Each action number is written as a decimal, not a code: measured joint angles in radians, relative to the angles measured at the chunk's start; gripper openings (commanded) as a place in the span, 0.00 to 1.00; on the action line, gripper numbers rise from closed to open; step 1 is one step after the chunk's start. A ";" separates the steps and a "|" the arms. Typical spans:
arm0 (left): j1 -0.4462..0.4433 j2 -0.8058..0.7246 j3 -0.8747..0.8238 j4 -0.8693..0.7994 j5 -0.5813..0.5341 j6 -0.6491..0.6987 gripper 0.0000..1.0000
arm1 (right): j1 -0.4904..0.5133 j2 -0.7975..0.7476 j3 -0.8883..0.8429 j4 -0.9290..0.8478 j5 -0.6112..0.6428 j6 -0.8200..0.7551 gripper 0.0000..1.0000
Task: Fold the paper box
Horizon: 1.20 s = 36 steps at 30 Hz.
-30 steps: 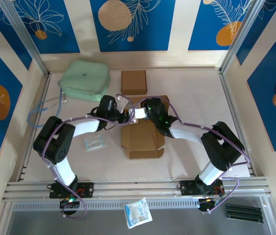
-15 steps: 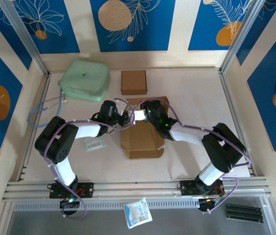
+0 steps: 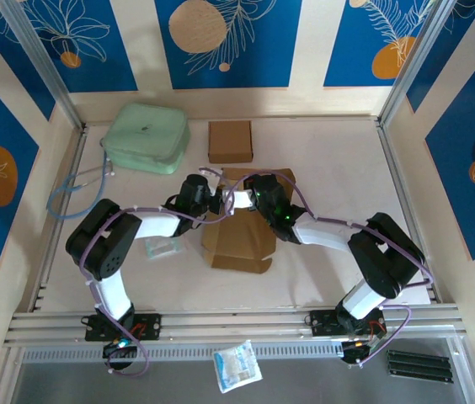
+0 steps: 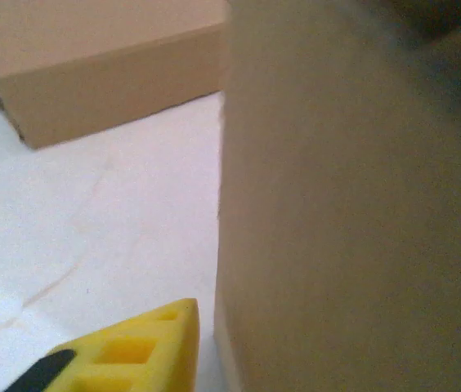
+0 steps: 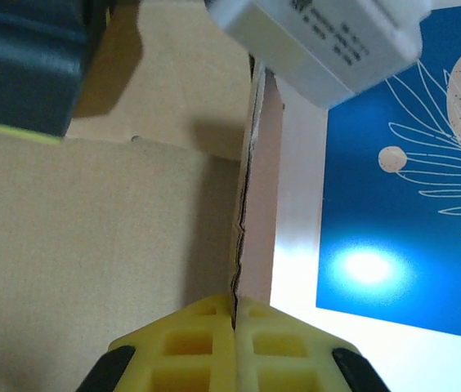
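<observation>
Right gripper (image 5: 233, 317) pinches the paper box (image 3: 239, 242) flap, arm bent inward — left gripper (image 3: 219, 202) alongside, its grip we cannot tell.

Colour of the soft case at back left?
Case is mint green; best in top external view.

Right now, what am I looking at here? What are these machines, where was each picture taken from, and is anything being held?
This is a robot: a left arm and a right arm bolted at the near edge of the table, each ending in a two-finger gripper. The wide picture looks down from above; the other two come from a camera on each wrist. On the table lie an unfolded cardboard box, a small folded box, a green pouch and a small packet. The right gripper is pinched shut on an edge of the cardboard. The left gripper sits right beside that cardboard; whether it grips it, I cannot tell.
</observation>
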 measured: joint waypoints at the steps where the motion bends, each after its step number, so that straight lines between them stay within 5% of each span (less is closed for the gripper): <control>1: 0.000 0.000 0.008 0.000 0.001 0.000 0.36 | 0.002 -0.002 -0.002 -0.001 0.000 0.003 0.00; 4: -0.001 0.000 0.029 -0.001 0.001 0.006 0.29 | 0.004 -0.003 -0.003 0.000 0.000 0.010 0.00; 10: -0.004 0.000 0.051 -0.024 -0.013 0.031 0.01 | 0.010 -0.007 -0.005 0.000 0.000 0.021 0.00; 15: -0.005 0.001 0.054 -0.027 -0.017 0.033 0.00 | 0.010 -0.008 -0.010 0.000 0.000 0.027 0.00; 18: -0.005 0.001 0.054 -0.028 -0.016 0.031 0.23 | 0.010 -0.008 -0.010 0.000 0.000 0.028 0.00; 20: -0.005 0.001 0.054 -0.029 -0.017 0.023 0.16 | 0.010 -0.008 -0.010 0.000 0.000 0.029 0.01; 22: -0.005 0.001 0.054 -0.030 -0.019 0.016 0.00 | 0.010 -0.009 -0.010 0.000 0.000 0.033 0.07; 25: -0.005 0.001 0.054 -0.030 -0.029 0.025 0.00 | 0.016 -0.016 -0.011 -0.011 -0.004 0.058 0.41; 28: -0.005 0.001 0.053 -0.029 -0.029 0.024 0.00 | 0.036 -0.056 -0.035 -0.054 -0.022 0.116 0.63; 32: -0.005 0.001 0.048 -0.021 -0.032 0.027 0.00 | 0.041 -0.190 -0.055 -0.164 -0.073 0.253 0.74; 36: -0.005 -0.002 0.046 -0.019 -0.035 0.032 0.19 | 0.008 -0.377 -0.055 -0.310 -0.154 0.477 0.81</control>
